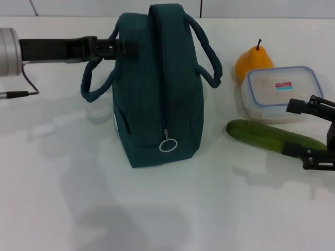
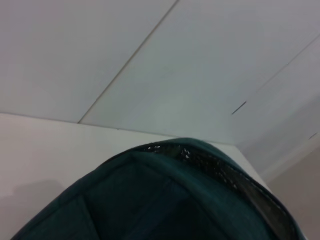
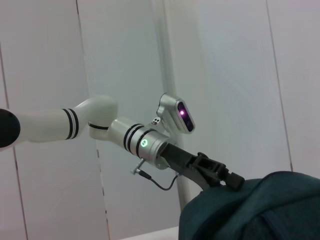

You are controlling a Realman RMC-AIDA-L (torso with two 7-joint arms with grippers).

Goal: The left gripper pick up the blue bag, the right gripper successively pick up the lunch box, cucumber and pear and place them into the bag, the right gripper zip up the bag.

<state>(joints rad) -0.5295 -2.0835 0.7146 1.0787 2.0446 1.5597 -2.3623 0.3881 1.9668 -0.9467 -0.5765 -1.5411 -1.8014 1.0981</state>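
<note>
The dark blue bag (image 1: 157, 89) stands upright mid-table, with its zip ring pull (image 1: 168, 145) low on the near end. My left gripper (image 1: 125, 47) reaches in from the left and is open at the bag's upper left side, above one handle. The bag shows in the lower part of the left wrist view (image 2: 165, 200). The right wrist view shows the bag (image 3: 260, 210) and the left gripper (image 3: 232, 181). The lunch box (image 1: 282, 90), the pear (image 1: 253, 61) and the cucumber (image 1: 261, 133) lie to the bag's right. My right gripper (image 1: 308, 130) is open over the cucumber's right end.
The white table (image 1: 157, 209) stretches bare toward the front. A cable (image 1: 23, 89) hangs from the left arm's wrist at the far left. White wall panels stand behind the table.
</note>
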